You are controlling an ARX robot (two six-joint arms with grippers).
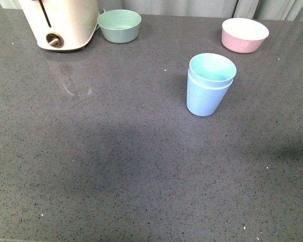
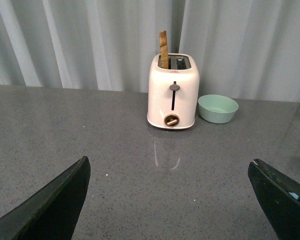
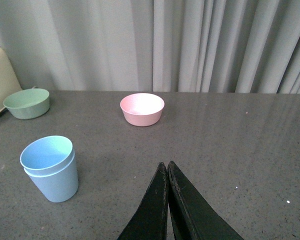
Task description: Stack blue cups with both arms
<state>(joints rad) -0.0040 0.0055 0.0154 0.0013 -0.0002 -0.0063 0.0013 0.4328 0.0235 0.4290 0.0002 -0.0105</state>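
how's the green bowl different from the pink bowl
The green bowl is sage green inside and out and sits beside the toaster; the pink bowl is pink outside with a whitish inside and stands alone, on the far side of the stacked blue cups. Both are upright, empty and alike in shape.

- right gripper closed, empty, over the table
- blue cups nested, upright
- pink bowl and green bowl behind

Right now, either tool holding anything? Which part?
Nothing held. Left tool is open and empty, right tool is shut on nothing. The blue cups stand nested on the countertop, untouched.
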